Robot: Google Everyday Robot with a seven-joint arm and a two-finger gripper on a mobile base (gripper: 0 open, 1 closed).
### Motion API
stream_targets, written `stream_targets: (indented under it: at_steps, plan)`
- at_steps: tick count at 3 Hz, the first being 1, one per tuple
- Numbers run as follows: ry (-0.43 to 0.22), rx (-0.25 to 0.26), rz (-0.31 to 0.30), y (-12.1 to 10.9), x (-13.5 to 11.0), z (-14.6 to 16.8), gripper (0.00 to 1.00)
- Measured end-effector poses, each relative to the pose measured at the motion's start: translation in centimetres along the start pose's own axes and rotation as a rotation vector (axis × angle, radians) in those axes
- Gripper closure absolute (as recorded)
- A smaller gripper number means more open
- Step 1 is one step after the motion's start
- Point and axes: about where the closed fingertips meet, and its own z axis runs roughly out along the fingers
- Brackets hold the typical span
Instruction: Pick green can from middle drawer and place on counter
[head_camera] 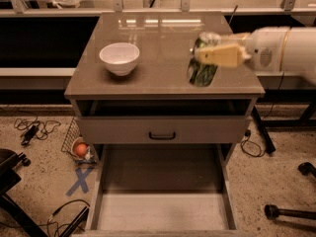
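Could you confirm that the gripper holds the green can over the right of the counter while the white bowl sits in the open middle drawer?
Not quite: the white bowl stands on the left of the counter, not in the middle drawer. The rest holds: the gripper is shut on the green can over the counter's right side, as the camera view shows.

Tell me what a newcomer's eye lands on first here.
First, the white arm reaching in from the right, its pincer clamped on the green can over the front right part of the counter. Next comes the white bowl on the counter's left side. Below, the middle drawer is pulled wide open toward the camera.
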Motion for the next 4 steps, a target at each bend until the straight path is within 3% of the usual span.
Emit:
stream_targets:
  at_steps: [1,2,3,4]
  plan:
    - [-0.002,0.065,-0.044,-3.8,-5.5,0.4,1.00]
    - [-0.009,0.146,-0.095,-9.5,-9.1,2.6,1.00]
    - [-0.007,0.221,-0.115,-14.5,-10.5,5.1,1.00]
    - [0.015,0.262,-0.084,-19.5,-9.3,8.3,1.00]
